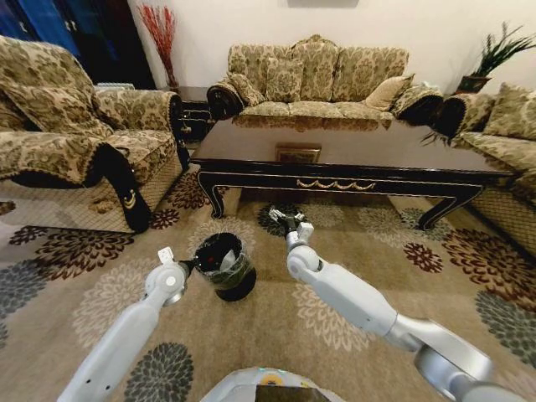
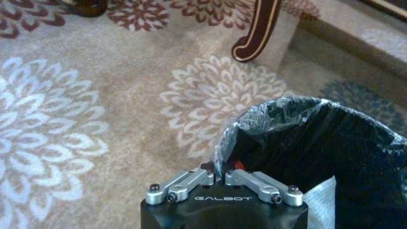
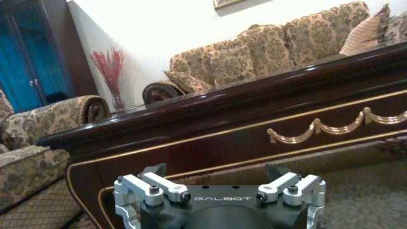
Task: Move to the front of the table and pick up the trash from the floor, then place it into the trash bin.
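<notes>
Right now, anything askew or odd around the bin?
Yes: the trash bin is tipped toward the left end effector, which is shut on its liner rim, so it isn't standing upright on the carpet. The right end effector hangs open before the table, holding nothing.

The table (image 1: 352, 159) is made of dark wood, polished so shiny that the sofa is mirrored in its top, with gold trim on its side. The trash bin (image 1: 228, 272) is lined with thin, crinkly clear plastic. The carpet (image 1: 75, 289) is seen as soft and fuzzy. The sofa (image 1: 322, 79) is covered in patterned cloth.
</notes>
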